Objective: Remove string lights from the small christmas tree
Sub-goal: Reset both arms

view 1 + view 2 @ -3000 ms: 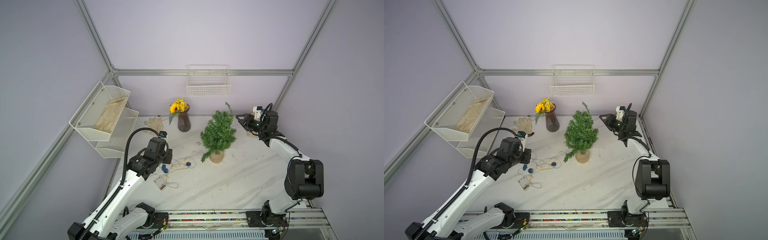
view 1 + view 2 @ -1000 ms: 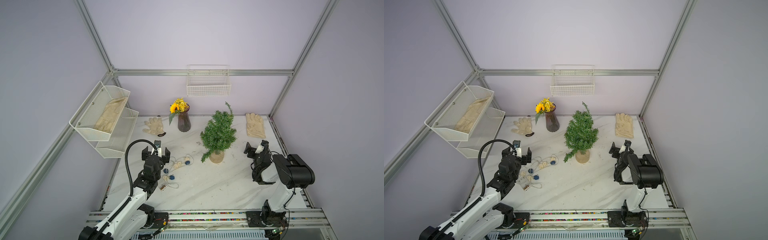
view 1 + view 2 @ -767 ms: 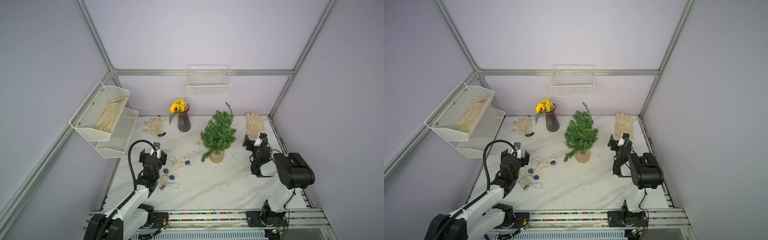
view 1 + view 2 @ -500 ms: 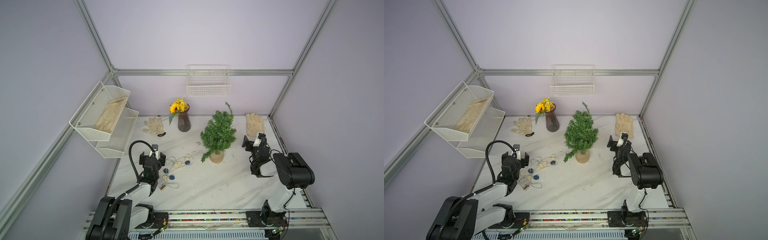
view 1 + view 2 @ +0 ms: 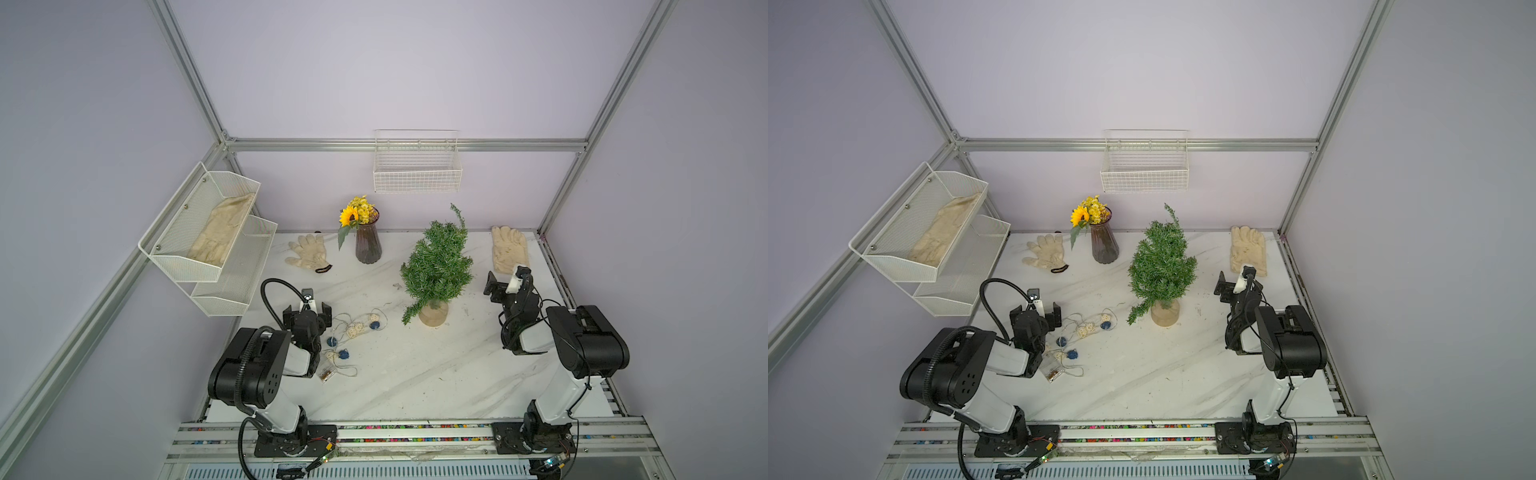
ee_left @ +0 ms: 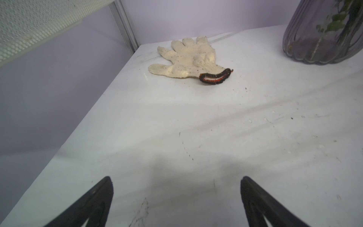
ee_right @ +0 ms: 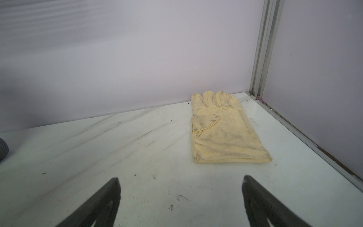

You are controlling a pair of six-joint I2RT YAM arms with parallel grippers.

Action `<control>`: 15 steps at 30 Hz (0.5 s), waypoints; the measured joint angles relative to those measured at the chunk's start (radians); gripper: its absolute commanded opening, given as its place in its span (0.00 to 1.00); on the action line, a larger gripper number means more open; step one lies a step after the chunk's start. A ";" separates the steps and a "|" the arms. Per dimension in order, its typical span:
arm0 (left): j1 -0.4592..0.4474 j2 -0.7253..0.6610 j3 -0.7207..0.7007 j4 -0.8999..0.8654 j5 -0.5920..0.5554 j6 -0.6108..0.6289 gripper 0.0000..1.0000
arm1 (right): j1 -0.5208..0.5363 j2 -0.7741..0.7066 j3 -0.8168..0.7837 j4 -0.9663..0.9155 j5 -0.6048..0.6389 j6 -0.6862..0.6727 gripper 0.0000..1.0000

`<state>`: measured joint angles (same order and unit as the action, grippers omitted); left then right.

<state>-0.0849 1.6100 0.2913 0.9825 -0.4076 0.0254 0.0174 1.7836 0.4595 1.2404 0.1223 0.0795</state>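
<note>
Between the black fingertips (image 6: 102,192) of the left gripper (image 6: 175,180), the wrist view showed only bare white marbled tabletop (image 6: 196,127). The jaws stood spread as wide as they went, holding and touching nothing. The right gripper (image 7: 180,180) was the same, fully spread over bare table and empty.

Ahead of the left jaws lay a cream knit glove (image 6: 186,59) with a dark cuff, and a smoky glass vase (image 6: 322,39) stood at the upper right of that frame. Ahead of the right jaws lay a flat yellow cloth glove (image 7: 222,133) near the corner post.

Over the last three seconds both arms had folded back. The left had drawn off from above the string lights (image 5: 357,328), and the right had left the far right of the table. In both top views each sat tucked toward the lower edge.

The lights had shifted a little. They lay loose on the table, left of centre in the frame and just beside the left gripper, with their clear battery box (image 5: 326,374) nearest the lower edge. The small christmas tree (image 5: 436,270) stood upright at centre, well apart from them, with no wire visible on it. The removal looked finished and the arms appeared to be retiring.
</note>
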 measured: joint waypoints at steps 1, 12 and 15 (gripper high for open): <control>0.002 0.000 0.005 0.004 -0.002 -0.005 1.00 | 0.000 0.000 0.000 0.000 0.000 0.000 0.97; 0.004 0.000 0.009 0.002 -0.012 -0.014 1.00 | 0.001 0.000 0.000 0.000 0.000 -0.003 0.97; 0.004 0.000 0.009 0.003 -0.012 -0.014 1.00 | 0.001 0.000 0.000 0.000 0.000 -0.005 0.97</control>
<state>-0.0807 1.6100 0.3000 0.9852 -0.4198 0.0109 0.0181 1.7836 0.4595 1.2404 0.1223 0.0746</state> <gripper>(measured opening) 0.992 0.970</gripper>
